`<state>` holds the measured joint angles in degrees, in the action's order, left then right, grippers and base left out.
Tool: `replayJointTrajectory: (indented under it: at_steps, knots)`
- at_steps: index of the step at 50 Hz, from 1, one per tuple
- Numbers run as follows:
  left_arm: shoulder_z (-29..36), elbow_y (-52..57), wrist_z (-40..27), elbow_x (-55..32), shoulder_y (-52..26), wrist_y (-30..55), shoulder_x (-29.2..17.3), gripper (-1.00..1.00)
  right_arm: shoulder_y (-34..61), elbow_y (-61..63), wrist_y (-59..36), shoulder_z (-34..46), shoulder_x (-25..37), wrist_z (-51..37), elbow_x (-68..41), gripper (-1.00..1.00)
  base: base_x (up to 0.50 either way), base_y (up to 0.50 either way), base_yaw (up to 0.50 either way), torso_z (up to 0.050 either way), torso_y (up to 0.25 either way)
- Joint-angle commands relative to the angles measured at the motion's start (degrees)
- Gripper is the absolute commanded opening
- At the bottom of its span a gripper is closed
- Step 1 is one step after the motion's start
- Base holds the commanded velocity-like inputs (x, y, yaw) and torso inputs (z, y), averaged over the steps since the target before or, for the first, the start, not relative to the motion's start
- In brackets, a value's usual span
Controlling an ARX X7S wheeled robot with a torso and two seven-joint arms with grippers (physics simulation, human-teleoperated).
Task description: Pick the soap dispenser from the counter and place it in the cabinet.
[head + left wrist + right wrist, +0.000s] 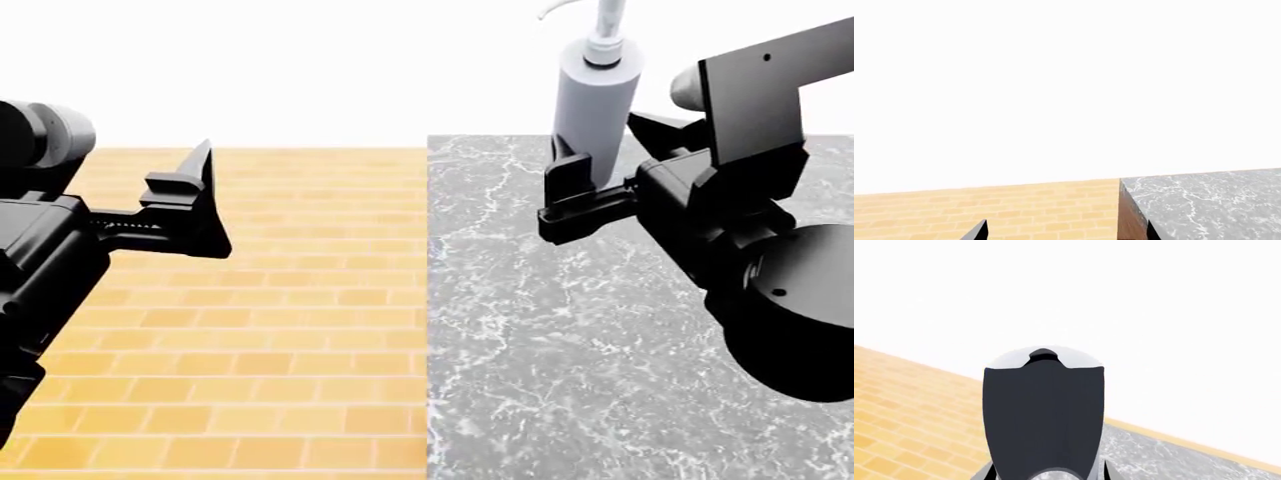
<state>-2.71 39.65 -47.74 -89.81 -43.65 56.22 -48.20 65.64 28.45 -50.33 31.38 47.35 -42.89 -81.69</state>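
bright flat light, sharp, blown-out background

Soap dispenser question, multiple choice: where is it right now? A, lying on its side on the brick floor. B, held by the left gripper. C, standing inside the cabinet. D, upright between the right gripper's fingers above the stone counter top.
D: in the head view the soap dispenser stands upright between the fingers of the right gripper above the counter, while the left gripper holds nothing.

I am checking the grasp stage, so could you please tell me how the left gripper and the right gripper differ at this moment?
The right gripper is shut on the soap dispenser, while the left gripper holds nothing. The right gripper is above the marble counter; the left gripper hangs over the brick floor beside it. Both are black and point forward.
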Motion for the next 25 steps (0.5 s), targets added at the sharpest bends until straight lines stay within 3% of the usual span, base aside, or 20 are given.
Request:
replayJointTrajectory:
  at_steps: [1,25]
  knots:
    - [0.0,0.2,0.2,0.2,0.2,-0.3,-0.1,1.0,0.4,0.6,-0.4,-0.1,0.2,0.3,1.0,-1.0,0.5,0.0,0.0,0.0,0.0]
    - [-0.3,0.4,1.4,1.4,1.3,-1.3,-0.3,1.0,-0.1,1.1,0.1,-0.2,0.7,-0.5,1.6,-1.0,0.5,0.0,0.0,0.0,0.0]
